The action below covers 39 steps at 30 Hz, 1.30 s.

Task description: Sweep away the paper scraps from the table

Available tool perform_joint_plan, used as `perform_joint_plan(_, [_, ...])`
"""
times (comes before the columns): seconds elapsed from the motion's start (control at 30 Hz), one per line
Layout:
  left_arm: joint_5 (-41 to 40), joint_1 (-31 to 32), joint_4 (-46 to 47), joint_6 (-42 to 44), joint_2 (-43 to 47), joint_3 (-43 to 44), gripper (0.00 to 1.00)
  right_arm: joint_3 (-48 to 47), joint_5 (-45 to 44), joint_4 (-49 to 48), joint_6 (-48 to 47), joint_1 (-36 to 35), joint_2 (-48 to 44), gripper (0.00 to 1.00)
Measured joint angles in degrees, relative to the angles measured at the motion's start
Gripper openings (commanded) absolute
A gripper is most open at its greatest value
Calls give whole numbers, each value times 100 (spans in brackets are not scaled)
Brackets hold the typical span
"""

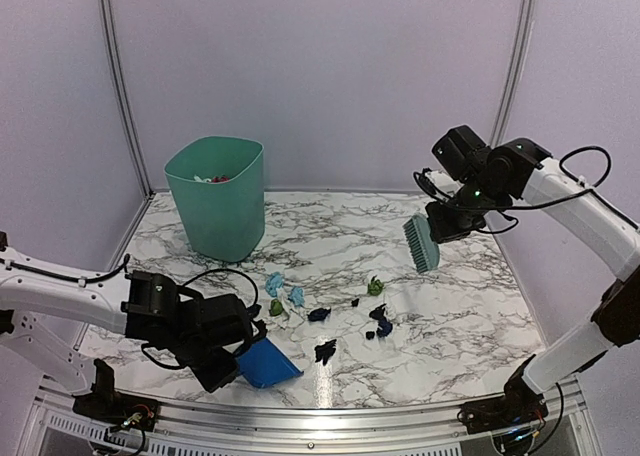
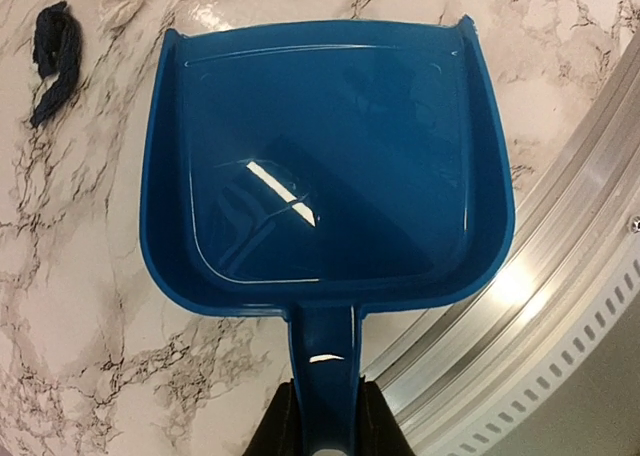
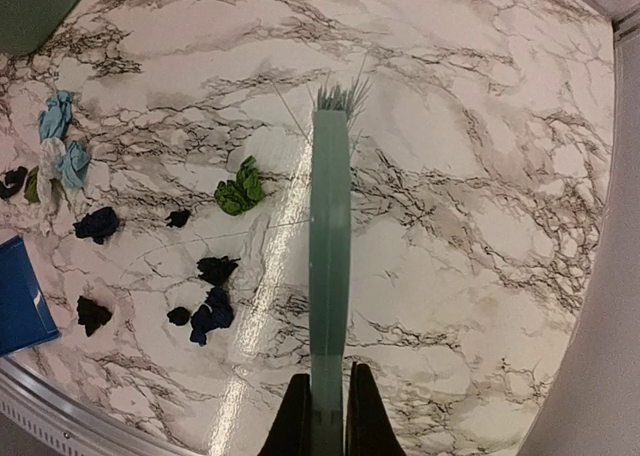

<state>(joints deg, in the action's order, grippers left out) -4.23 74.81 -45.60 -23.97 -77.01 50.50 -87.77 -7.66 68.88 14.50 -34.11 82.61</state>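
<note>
While the left pincer [image 2: 322,416] grips a blue plastic dustpan [image 2: 320,176] at lower left, the right pincer [image 3: 328,408] clamps a mint-green hand brush [image 3: 330,226] at upper right; crumpled paper scraps [image 1: 325,350] dot the white marble bench [image 1: 470,316] centre.

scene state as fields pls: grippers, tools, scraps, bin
left gripper: shut on dustpan handle
dustpan: blue, empty, by the near rail
right gripper: shut on brush handle
brush: mint-green, right of the scraps, not touching them
paper scraps: loose on the table, between the two tools
bin: green, upright, back left
</note>
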Motion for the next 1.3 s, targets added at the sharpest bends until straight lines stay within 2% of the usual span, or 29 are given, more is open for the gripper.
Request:
perform_joint_plan(0.27, [310, 9, 46, 673, -892, 949, 0, 181, 380, -9, -409, -59, 356, 0])
perform_joint_plan(0.47, [503, 15, 57, 994, -1421, 1189, 0, 367, 643, 2, -518, -275, 732, 0])
perform_joint_plan(0.73, [551, 15, 83, 1010, -1759, 1366, 0, 824, 848, 55, -492, -553, 761, 0])
perform_joint_plan(1.07, [586, 15, 111, 861, -1753, 1392, 0, 918, 684, 166, -330, -564, 730, 0])
perform_joint_plan(1.3, [693, 20, 133, 636, -1362, 1158, 0, 590, 564, 205, -227, -566, 240, 0])
